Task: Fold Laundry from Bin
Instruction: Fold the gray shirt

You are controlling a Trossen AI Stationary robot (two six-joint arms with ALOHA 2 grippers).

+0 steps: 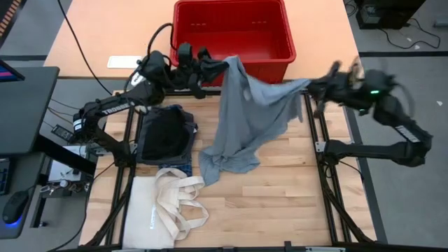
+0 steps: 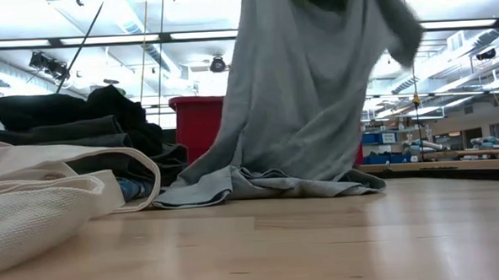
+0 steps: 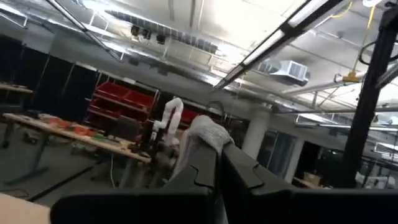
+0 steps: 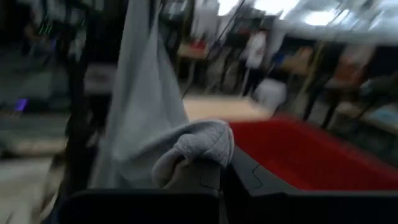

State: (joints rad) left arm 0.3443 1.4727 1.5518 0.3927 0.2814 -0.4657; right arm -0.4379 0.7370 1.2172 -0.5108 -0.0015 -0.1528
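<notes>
Left gripper (image 1: 222, 68) and right gripper (image 1: 313, 85) each clamp a corner of the grey shirt (image 1: 246, 115), by the red bin (image 1: 233, 29). No legible writing.

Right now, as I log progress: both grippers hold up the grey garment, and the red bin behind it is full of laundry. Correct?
Not quite. The high view shows the red bin empty. The rest holds: the left gripper and right gripper each pinch the grey garment, lifted between them.
</notes>
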